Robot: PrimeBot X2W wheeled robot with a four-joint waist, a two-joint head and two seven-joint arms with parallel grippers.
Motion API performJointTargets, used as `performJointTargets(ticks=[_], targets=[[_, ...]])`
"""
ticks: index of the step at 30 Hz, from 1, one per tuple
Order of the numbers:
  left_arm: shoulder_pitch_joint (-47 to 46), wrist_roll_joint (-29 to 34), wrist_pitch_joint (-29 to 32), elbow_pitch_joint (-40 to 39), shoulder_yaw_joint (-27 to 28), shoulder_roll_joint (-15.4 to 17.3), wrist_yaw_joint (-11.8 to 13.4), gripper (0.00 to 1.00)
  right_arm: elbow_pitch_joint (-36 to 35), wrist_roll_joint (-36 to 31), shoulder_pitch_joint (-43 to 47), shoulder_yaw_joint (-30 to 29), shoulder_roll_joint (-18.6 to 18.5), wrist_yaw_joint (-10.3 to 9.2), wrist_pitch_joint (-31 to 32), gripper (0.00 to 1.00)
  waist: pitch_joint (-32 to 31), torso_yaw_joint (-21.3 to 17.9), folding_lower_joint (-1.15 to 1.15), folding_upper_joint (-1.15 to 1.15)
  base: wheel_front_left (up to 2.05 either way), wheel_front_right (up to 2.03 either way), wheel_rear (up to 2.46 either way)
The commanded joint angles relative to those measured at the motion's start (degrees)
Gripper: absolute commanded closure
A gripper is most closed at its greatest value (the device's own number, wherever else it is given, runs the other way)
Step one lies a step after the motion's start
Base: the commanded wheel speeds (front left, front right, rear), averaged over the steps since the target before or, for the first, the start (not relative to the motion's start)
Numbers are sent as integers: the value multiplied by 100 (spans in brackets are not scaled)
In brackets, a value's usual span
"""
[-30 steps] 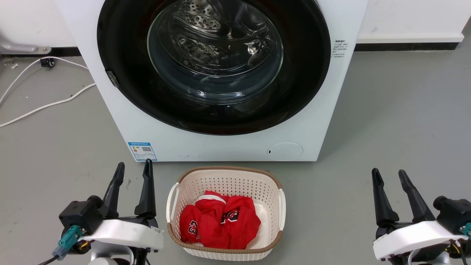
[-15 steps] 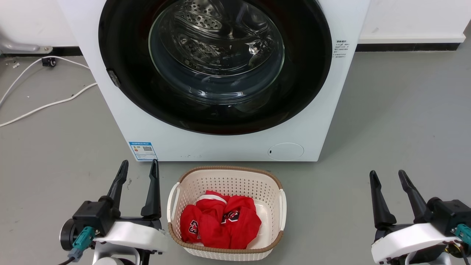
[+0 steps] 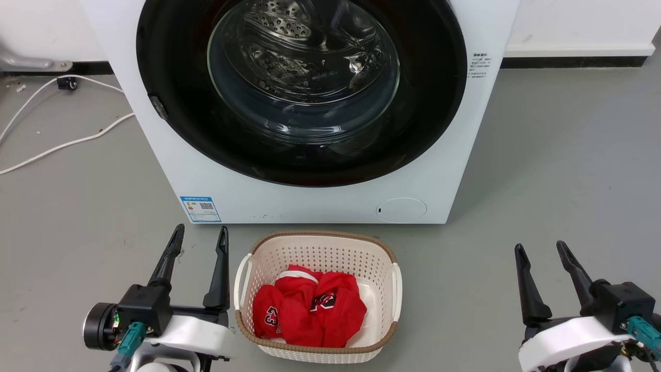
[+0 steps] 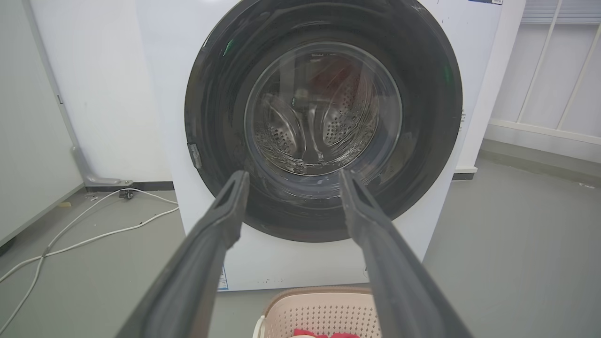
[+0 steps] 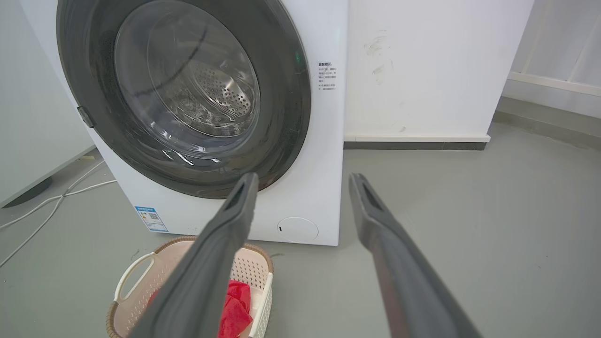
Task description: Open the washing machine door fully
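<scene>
Before the shut washing machine door (image 3: 302,88), a basket (image 3: 320,256) of red clothes (image 3: 310,310) stood between the left tool (image 3: 201,228) and right tool (image 3: 538,245), both spread wide. The left tool had edged nearer the basket.

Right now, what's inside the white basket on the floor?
Red sports clothing with white trim and black-and-white printing lies bunched in the laundry basket. Whatever is under the red cloth is covered, so I cannot tell how many pieces there are.

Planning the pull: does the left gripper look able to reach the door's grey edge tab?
Likely yes: bare floor separates the open left gripper from the grey tab; the laundry basket sits aside.
</scene>
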Motion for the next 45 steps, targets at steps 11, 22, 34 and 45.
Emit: performJointTargets(ticks=[11,22,34,45], targets=[[50,486,-146,-24,-12,-3,26,0,-18,-337,24,36,17,-2,-177,0,21,27,0,0,0,0,0],[66,406,-145,20,41,-33,-11,0,90,-210,-27,23,17,-2,-238,0,34,33,0,0,0,0,0],[41,394,-145,37,70,-59,-37,0,182,56,-84,26,17,-2,-309,100,76,36,0,0,0,0,0],[22,384,-145,10,92,-84,-57,0,220,5309,-369,512,12,-1,-959,100,124,25,0,0,0,0,0]])
